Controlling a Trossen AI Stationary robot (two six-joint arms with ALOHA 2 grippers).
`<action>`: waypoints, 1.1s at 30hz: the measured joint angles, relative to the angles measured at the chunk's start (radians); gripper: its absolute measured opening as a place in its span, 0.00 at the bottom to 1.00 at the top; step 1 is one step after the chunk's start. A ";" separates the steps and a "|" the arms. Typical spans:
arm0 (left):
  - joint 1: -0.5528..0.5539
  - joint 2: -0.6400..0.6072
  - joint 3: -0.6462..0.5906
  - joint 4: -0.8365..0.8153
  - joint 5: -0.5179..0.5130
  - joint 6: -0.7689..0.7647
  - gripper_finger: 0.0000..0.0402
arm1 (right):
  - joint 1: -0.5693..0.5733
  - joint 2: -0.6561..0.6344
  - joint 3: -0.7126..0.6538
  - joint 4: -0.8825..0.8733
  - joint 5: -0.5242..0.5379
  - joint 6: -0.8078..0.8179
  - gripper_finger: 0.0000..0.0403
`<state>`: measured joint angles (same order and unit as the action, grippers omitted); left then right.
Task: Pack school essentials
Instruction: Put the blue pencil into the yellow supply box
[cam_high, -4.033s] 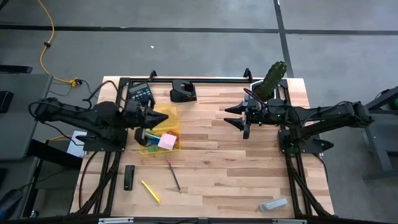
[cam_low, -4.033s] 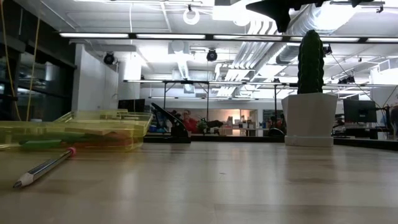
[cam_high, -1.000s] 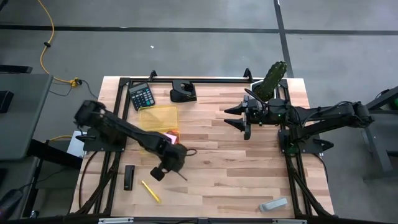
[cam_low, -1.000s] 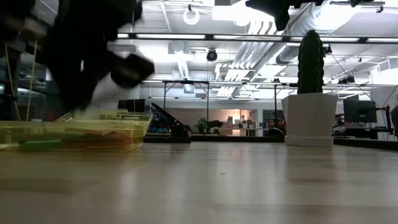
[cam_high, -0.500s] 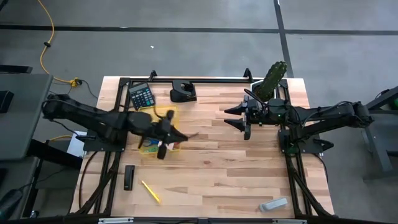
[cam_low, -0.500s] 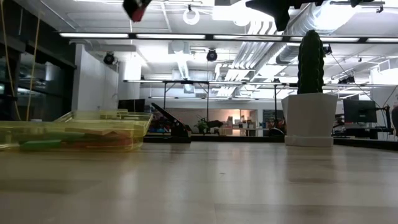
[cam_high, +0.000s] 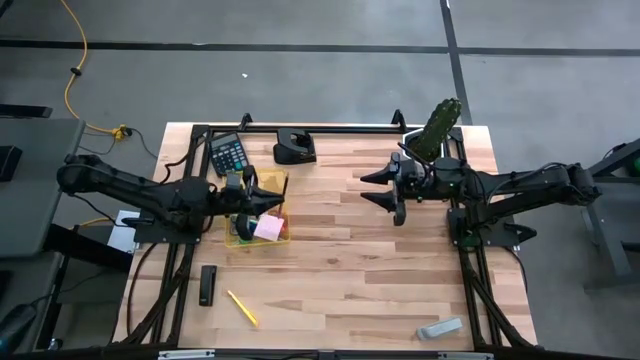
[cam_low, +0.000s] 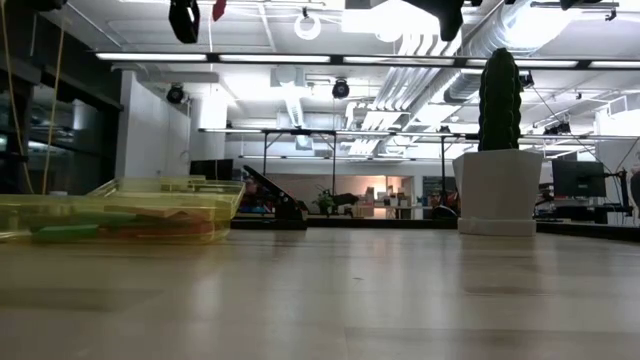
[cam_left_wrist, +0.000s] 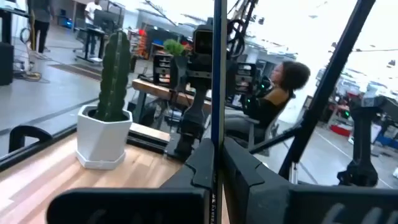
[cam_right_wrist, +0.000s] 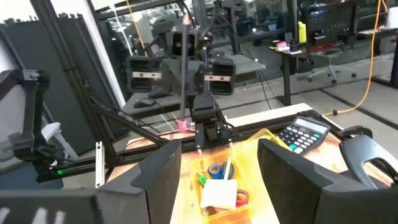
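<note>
above yellow tray (cam_high: 272, 182) | left hand (cam_high: 268, 203) clamped on pencil (cam_left_wrist: 214, 93) | right hand (cam_high: 381, 188) apart, empty

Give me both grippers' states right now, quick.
Left gripper: shut on a thin pencil, held upright above the yellow tray.
Right gripper: open, holding nothing, by the cactus.

No text, label or number can be read anywhere.
</note>
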<state>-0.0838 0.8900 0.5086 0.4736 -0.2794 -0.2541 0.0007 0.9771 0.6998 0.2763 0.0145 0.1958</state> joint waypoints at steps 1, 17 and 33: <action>0.000 0.000 0.000 0.002 -0.003 0.000 0.00 | 0.000 0.000 0.000 0.002 -0.001 -0.003 0.51; 0.006 -0.012 0.019 -0.172 0.007 -0.004 0.00 | 0.000 0.000 0.000 -0.002 -0.004 -0.014 0.51; 0.104 0.152 0.192 -1.221 0.110 0.219 0.00 | 0.000 0.000 0.000 -0.011 0.046 0.013 0.51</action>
<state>0.0206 1.0420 0.7005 -0.7479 -0.1696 -0.0348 0.0006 0.9771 0.6998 0.2654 0.0605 0.2092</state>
